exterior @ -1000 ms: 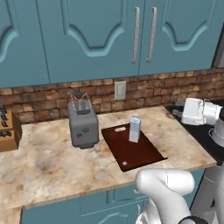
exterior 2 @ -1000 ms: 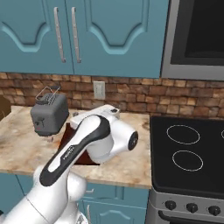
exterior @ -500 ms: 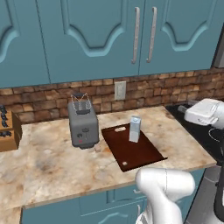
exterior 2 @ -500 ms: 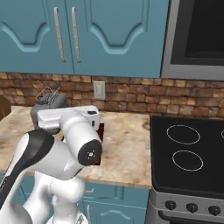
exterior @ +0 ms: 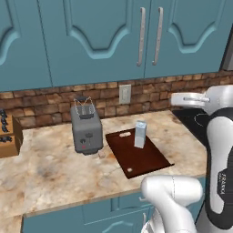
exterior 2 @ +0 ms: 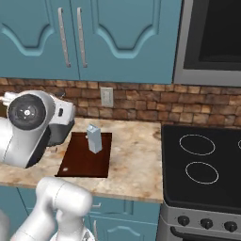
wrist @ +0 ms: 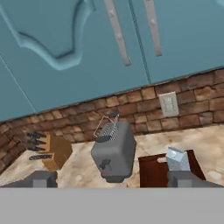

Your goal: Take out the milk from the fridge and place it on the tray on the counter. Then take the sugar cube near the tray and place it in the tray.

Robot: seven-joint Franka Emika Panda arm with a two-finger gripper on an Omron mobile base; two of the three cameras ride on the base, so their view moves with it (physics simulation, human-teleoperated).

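Observation:
The milk (exterior: 140,134) (exterior 2: 94,139) stands upright on the dark brown tray (exterior: 144,159) (exterior 2: 82,162), which lies on the marbled counter (exterior: 45,173) (exterior 2: 136,160). A tiny white sugar cube (exterior: 102,154) rests on the counter between the toaster and the tray's left edge. My gripper (wrist: 111,179) is open and holds nothing. It hangs high in front of the counter and looks down at the toaster and the milk (wrist: 177,158). The tray (wrist: 153,171) lies below the right fingertip (wrist: 181,178).
A grey toaster (exterior: 86,128) (wrist: 113,151) stands left of the tray. A wooden knife block (exterior: 7,139) (wrist: 48,151) sits at the counter's far left. The black stovetop (exterior 2: 202,162) adjoins the counter on the right. My arm (exterior 2: 28,115) partly hides the toaster in the right base view.
The arm has swung round, and the hand has risen and turned toward the counter. The milk, tray and toaster have not moved. The gripper has stayed open.

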